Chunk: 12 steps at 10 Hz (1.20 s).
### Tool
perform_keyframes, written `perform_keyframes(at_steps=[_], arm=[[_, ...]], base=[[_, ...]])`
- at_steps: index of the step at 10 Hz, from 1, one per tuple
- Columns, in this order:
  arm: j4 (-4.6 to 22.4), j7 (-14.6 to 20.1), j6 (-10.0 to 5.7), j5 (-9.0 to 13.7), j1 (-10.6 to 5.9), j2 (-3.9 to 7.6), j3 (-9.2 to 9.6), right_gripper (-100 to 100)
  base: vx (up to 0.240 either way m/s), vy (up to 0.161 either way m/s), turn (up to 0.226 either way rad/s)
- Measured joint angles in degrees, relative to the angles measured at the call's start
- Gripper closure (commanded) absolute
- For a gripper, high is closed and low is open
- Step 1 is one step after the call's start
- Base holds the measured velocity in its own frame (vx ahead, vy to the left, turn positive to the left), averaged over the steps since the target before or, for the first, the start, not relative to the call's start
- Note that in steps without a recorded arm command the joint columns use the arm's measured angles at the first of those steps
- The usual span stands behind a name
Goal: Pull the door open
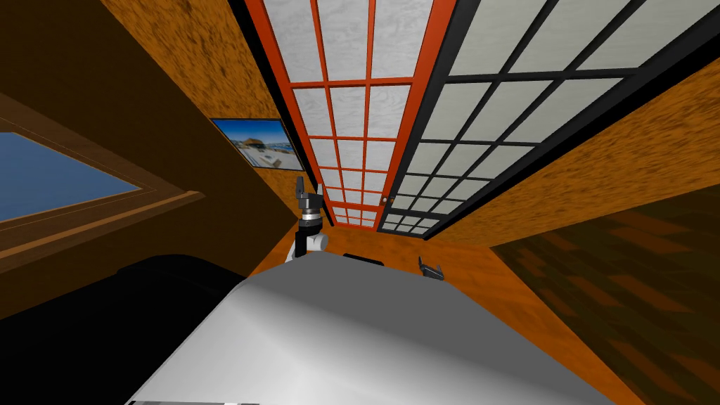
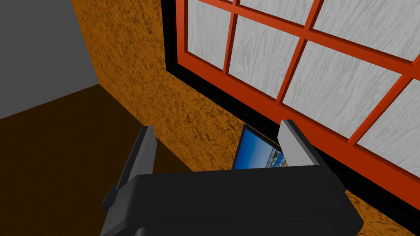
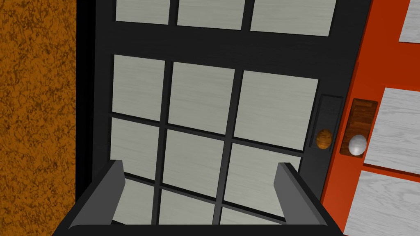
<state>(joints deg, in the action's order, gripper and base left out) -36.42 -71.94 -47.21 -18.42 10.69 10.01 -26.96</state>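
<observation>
Two grippers, both with fingers spread and nothing between them. The right gripper (image 3: pixel 200 164) sits low, facing the black door (image 3: pixel 197 98) without touching it, and the door's brown knob (image 3: pixel 324 139) is off past one finger. The left gripper (image 2: pixel 216 129) is raised by the orange wall (image 2: pixel 135 61) next to the red door (image 2: pixel 340 78). Both doors are shut, side by side, and the red one's grey knob (image 3: pixel 357 145) is just beside the brown one. A framed picture (image 2: pixel 256 153) hangs on the wall near the red door.

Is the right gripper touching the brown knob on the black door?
Apart. In the right wrist view, black door shows between the brown knob and the open right gripper.
</observation>
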Motion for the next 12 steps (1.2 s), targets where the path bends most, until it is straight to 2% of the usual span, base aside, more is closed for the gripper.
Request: perform_keyframes(at_steps=[1, 2, 3, 4, 5, 7, 9, 11, 12], arm=[[-0.32, -0.21, 0.47, 0.49, 0.14, -0.07, -0.23, -100], [0.12, -0.45, 0.43, 0.79, -0.46, -0.06, -0.33, -100], [1.95, -0.90, -0.37, 1.09, -1.94, 0.17, -0.48, -100], [2.17, -1.12, -0.67, 1.16, -2.39, 0.06, -0.44, -100], [1.18, -1.00, -0.32, 1.10, -2.00, -0.19, -0.29, -100], [-2.63, -0.55, 1.32, 0.92, -1.75, -1.54, 0.53, -100], [-0.83, -0.87, 0.50, 1.09, -3.06, -1.20, 0.42, -100], [0.78, -0.91, -0.73, 1.26, -5.11, -0.93, 0.70, -100], [-0.48, -0.83, -0.49, 1.15, -5.49, -1.49, 1.11, -100]], base=[[0.177, -0.015, 0.099], [0.167, 0.019, 0.104], [0.125, 0.018, 0.031], [0.056, 0.009, -0.010], [0.104, -0.002, 0.138], [0.149, 0.020, 0.072], [0.089, 0.001, 0.046], [0.187, -0.001, 0.131], [0.183, -0.004, 0.088]])
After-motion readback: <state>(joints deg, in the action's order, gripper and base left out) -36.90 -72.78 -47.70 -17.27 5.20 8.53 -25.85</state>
